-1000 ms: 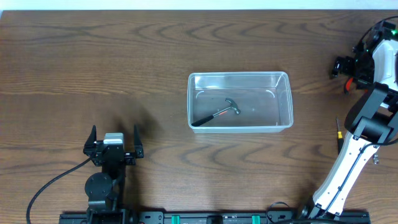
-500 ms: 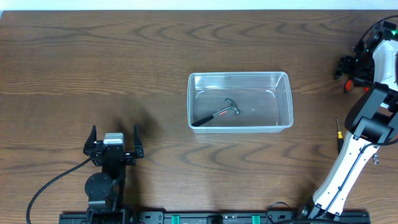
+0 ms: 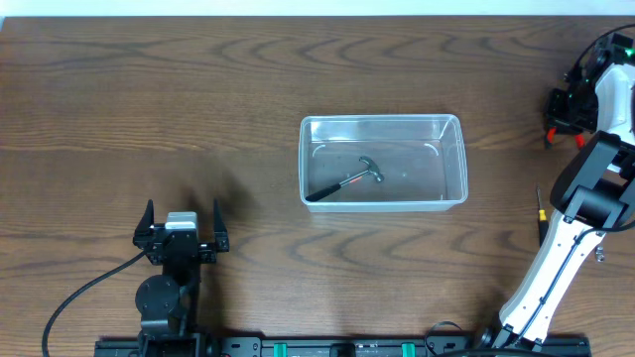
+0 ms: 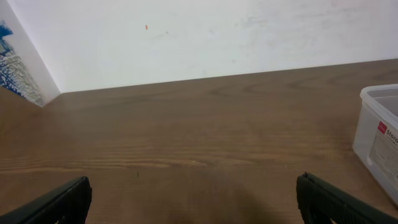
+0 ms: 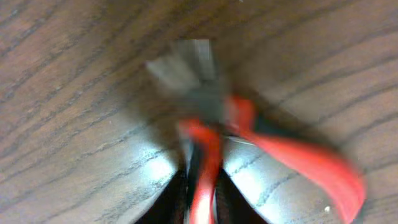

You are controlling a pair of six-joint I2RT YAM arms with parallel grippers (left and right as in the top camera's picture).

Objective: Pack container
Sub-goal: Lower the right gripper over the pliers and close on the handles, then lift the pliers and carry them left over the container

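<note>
Container (image 3: 383, 120) sits centre of surface (image 3: 198, 99) w/ one hammer (image 3: 347, 182) inside. Rest of packing looks undone. Far right, right claw (image 5: 201, 196) pinching a blurry red-handled tool (image 5: 205, 149) — not yet lifted, I'd judge. Small yellow-tipped tool (image 3: 540, 212) waits near right. Left claw (image 3: 184, 210) spread, near-left.

One container (image 3: 383, 119), one hammer (image 3: 349, 181), one pliers (image 5: 208, 146), one yellow-tipped tool (image 3: 540, 206)

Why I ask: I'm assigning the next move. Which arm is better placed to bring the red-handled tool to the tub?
Right. The right claw looks closed on the tool, far right on the table; the left claw sits open and empty near its base, across the tub.
</note>
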